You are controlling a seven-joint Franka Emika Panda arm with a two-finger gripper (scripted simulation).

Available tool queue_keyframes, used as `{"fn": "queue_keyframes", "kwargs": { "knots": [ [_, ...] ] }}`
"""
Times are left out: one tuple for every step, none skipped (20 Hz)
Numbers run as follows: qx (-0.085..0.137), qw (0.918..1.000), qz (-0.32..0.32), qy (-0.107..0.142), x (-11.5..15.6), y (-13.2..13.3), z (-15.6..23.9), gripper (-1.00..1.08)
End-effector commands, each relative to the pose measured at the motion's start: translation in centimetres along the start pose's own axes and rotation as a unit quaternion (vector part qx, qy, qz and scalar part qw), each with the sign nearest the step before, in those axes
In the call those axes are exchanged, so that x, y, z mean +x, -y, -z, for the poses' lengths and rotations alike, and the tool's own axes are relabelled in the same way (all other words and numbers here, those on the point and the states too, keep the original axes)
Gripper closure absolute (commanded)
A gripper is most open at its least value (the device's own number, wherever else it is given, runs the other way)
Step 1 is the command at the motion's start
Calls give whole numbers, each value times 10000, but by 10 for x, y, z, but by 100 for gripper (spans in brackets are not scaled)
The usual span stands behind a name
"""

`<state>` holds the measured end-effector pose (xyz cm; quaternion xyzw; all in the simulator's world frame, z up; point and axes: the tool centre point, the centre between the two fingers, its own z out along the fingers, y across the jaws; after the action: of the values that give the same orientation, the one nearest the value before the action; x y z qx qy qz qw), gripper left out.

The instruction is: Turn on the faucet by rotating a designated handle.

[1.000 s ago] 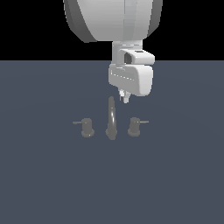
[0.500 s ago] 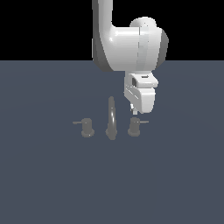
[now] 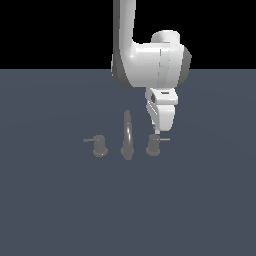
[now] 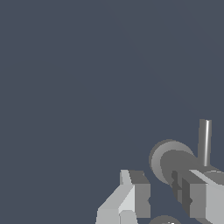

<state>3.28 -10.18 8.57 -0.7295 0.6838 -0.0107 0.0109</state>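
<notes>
Dark slate-blue worktop [image 3: 60, 210], bare in its near part. Further back stands the small dull-grey metal faucet [image 3: 127, 136]: tall slim arched spout in the middle, a twin knob [image 3: 99, 145] on the exterior view's left with its rod pointing left. On the exterior view's right of the spout sits the short grey cylindrical handle [image 3: 153, 144] on a flared base; its thin lever rod [image 3: 164, 139] lies level, long axis across the scene, tip pointing right.

White pincer [image 3: 158, 132] hangs just above and behind the handle, fingers [image 4: 131, 192] apart, nothing between them.

Step in hand: approach, apparently. Contact with knob or rod is hard to judge from here. Next move calls for setting a finger against the rod and sweeping it round the knob's upright axis.
</notes>
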Motion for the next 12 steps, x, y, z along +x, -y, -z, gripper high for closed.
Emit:
{"fn": "queue_keyframes", "kwargs": {
  "knots": [
    [-154, 9997, -201, -4, 18, -13, -21, 108],
    [-154, 9997, -211, -2, 19, -13, -22, 108],
    [-153, 9997, -214, -2, 19, -13, -22, 108],
    [-153, 9997, -214, -2, 19, -13, -22, 108],
    [-153, 9997, -214, -2, 19, -13, -22, 108],
    [-153, 9997, -214, -2, 19, -13, -22, 108],
    [36, 10000, -63, 2, 1, 4, 0, 108],
    [18, 10000, -77, 2, 4, -1, -2, 108],
    [0, 10000, -92, 2, 8, -6, -4, 108],
    [-18, 9999, -106, 2, 11, -10, -6, 108],
    [-37, 9999, -121, 2, 15, -15, -8, 108],
    [-55, 9999, -136, 2, 18, -20, -10, 108]
  ]
}}
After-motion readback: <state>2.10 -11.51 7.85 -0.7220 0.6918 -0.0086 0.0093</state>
